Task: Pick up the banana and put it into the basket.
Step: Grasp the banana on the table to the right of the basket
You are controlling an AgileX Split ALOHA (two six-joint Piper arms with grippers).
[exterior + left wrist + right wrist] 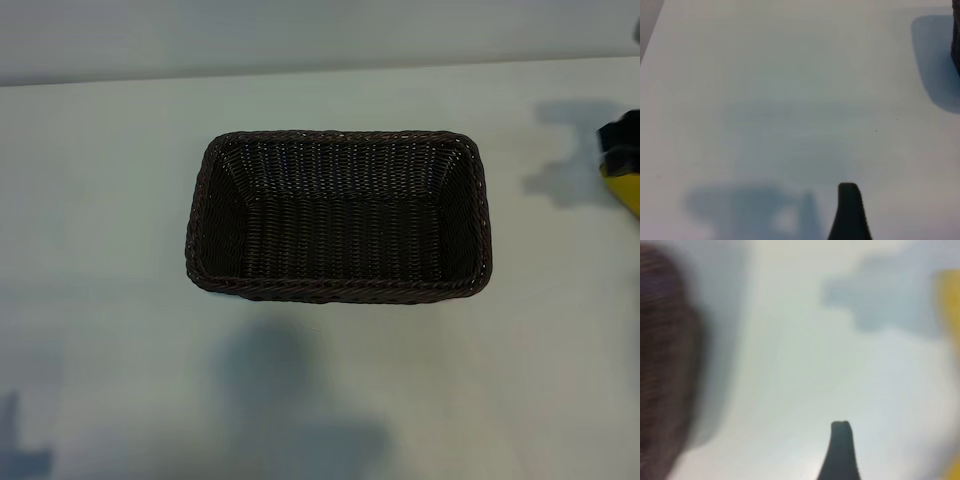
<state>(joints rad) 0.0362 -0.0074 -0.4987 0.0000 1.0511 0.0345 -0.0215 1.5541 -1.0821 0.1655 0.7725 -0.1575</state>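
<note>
Left fingers (850, 210): we see them spread over bare white tabletop (790, 100), holding nothing.
Basket: dark brown rectangular woven wicker basket (338, 292), between both fingers, empty.
Right fingers (840, 450): spread, empty.
Banana: bright yellow curved banana (628, 188) just beside right fingers.

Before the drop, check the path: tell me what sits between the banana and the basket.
Nothing visible does. The banana is at the table's right edge, and only bare white table lies between it and the empty basket.

A white table (120, 300) carries soft shadows beneath a pale wall (300, 30).
</note>
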